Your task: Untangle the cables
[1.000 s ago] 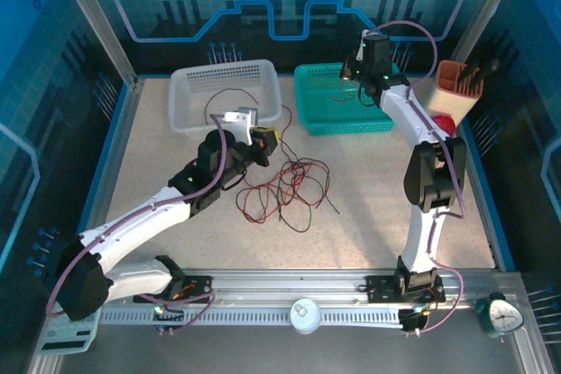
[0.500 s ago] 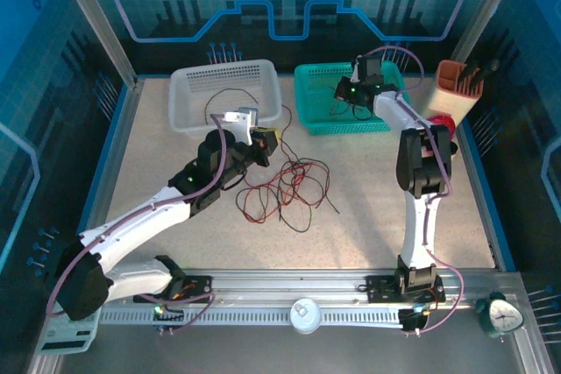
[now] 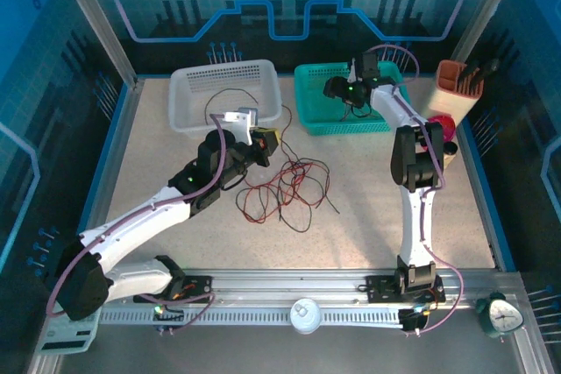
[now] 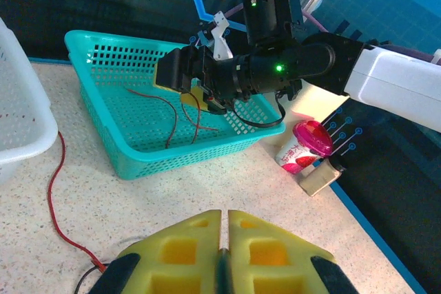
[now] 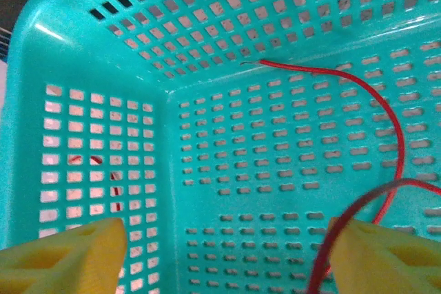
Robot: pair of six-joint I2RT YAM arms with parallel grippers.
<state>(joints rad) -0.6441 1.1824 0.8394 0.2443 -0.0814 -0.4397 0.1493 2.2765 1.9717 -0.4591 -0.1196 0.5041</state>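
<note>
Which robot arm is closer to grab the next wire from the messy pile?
Probably the left. The left gripper, jaws shut, sits at the edge of the tangled cables. The right gripper hangs open over the teal basket, away from the pile.

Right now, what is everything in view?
teal basket: one, teal, far centre-right
white basket: one, white, far centre-left
cables: one tangle, red and black, table centre
red cable: one, red, inside teal basket
black cable: one, black, in white basket
cup: one, pink, right edge
holder: one, orange-brown, far right
clock: one, green, near right corner
round cap: one, white, front rail
left gripper: one, yellow fingers, shut beside the tangle
right gripper: one, yellow fingers, open inside the teal basket
</note>
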